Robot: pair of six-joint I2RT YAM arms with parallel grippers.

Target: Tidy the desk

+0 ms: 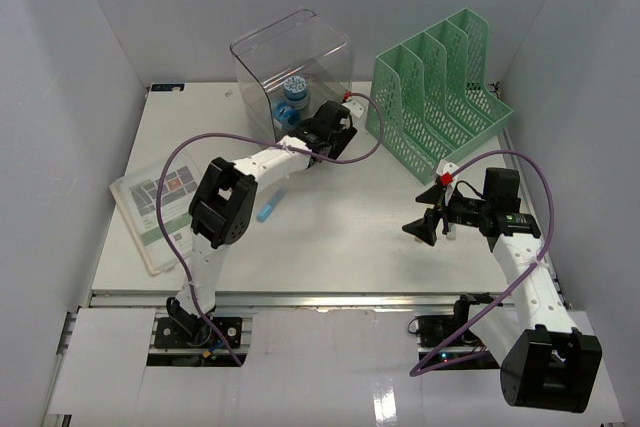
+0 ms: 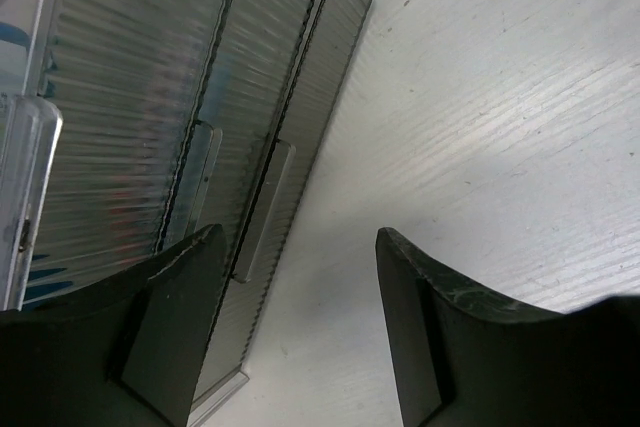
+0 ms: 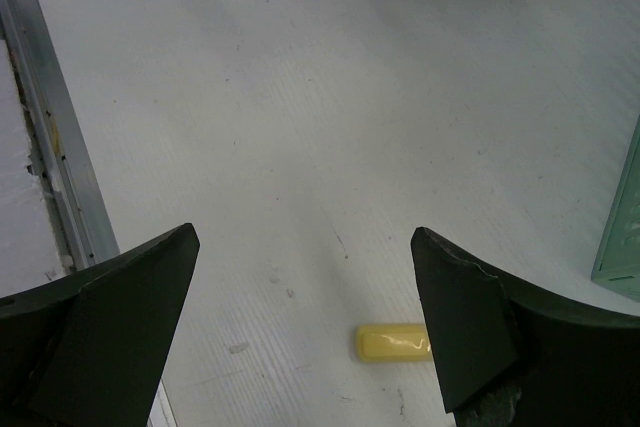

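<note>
The desk (image 1: 340,237) is partly sorted, by my reading. The clear drawer box (image 1: 290,57) stands at the desk's far edge, left of middle, and something blue (image 1: 292,97) sits inside it, so at least one item looks stowed. From the left wrist view I cannot tell whether every drawer is pushed fully home.

My left gripper (image 2: 295,247) is just in front of the box's ribbed drawer fronts, its jaws spread with only bare desk between them. It holds nothing.

What remains looks like three things. A small blue stick-like item (image 1: 268,209) lies loose near the middle of the desk, a printed booklet (image 1: 150,212) lies flat by the left edge, and a small yellow block (image 3: 392,342) lies toward the right front. The green mesh file rack (image 1: 440,97) in the far right corner appears to have empty slots, so I judge the booklet belongs there.

My right gripper (image 3: 302,235) hangs over the desk with its jaws wide apart and empty, the yellow block just beside one finger.
</note>
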